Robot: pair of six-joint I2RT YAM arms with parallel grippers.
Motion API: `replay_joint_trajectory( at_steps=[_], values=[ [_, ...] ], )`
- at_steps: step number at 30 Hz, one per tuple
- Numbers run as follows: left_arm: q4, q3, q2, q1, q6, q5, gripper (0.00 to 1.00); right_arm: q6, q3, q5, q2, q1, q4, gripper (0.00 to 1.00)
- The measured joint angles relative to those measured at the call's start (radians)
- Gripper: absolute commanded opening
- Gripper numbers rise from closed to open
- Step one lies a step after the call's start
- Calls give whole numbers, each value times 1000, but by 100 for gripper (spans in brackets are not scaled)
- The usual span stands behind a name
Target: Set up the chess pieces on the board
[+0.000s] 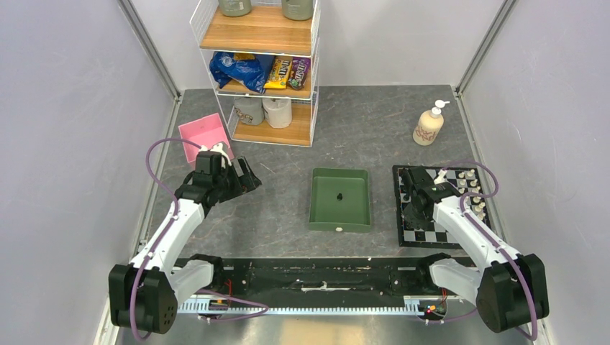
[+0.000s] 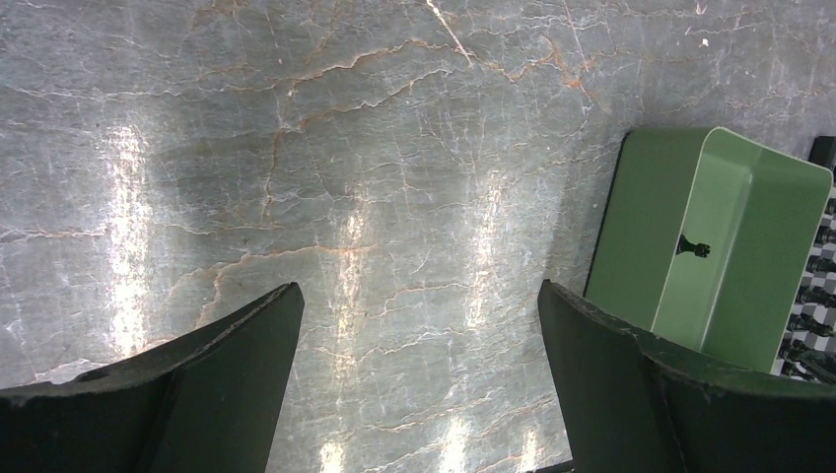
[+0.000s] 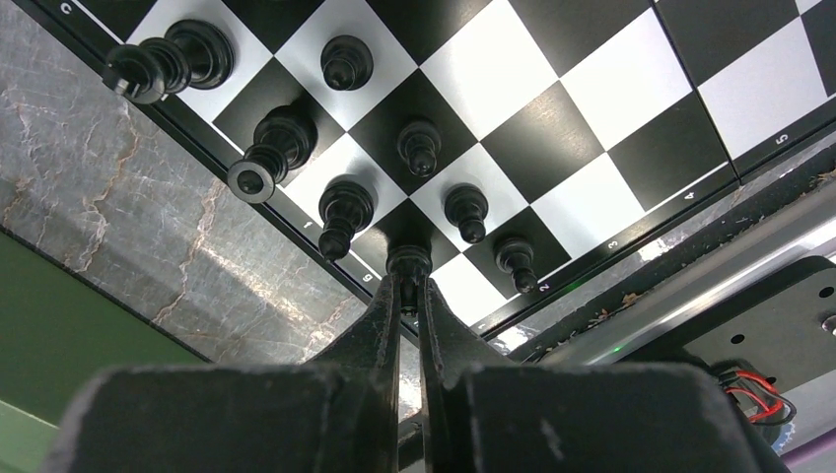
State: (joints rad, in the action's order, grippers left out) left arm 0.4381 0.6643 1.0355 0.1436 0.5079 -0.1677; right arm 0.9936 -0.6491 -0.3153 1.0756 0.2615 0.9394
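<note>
"Top view: what is the green tray (image 1: 320, 215) holding?"
"One lone black piece (image 1: 338, 195). My left gripper (image 1: 241, 172) is hanging released over the worktop (image 1: 360, 129)."
"Left wrist?"
"Jaws gaping; the tray is showing that same piece."
"Right wrist?"
"My right gripper (image 3: 407, 286) is shut and empty near a black chessman (image 3: 408, 260) at the edge of the board (image 3: 552, 138), beside other chess pieces (image 3: 466, 210)."

**Wide lane on the left, tight quarters on the board**

Bare tabletop (image 1: 288, 187) runs open from the green tray (image 1: 315, 201) to the left edge. The shelf rack (image 1: 259, 72) blocks the far edge. A soap bottle (image 1: 429, 126) stands near the far right corner. Along the board (image 1: 424, 236)'s left edge, black chess pieces (image 3: 345, 207) leave only narrow gaps.
</note>
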Motion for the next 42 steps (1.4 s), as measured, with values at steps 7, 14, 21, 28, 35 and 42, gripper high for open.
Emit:
replay_joint_trajectory(
  at_steps=[7, 14, 21, 28, 35, 42],
  values=[
    [-1, 0, 0, 0, 2, 0, 96, -11, 1, 4, 1, -5, -4, 19],
    [-4, 0, 0, 0, 3, -1, 96, -22, 1, 6, 1, -5, -4, 25],
    [-6, 0, 0, 0, 4, -1, 96, -31, 1, 11, -14, -5, -5, 26],
    [-6, 0, 0, 0, 4, -1, 96, -45, 1, 20, -16, -5, -12, 23],
    [-6, 0, 0, 0, 5, -1, 96, -52, 1, 30, -16, -5, -19, 23],
    [-6, 0, 0, 0, 5, -1, 96, -53, -1, 29, -40, -5, -12, 26]
  ],
)
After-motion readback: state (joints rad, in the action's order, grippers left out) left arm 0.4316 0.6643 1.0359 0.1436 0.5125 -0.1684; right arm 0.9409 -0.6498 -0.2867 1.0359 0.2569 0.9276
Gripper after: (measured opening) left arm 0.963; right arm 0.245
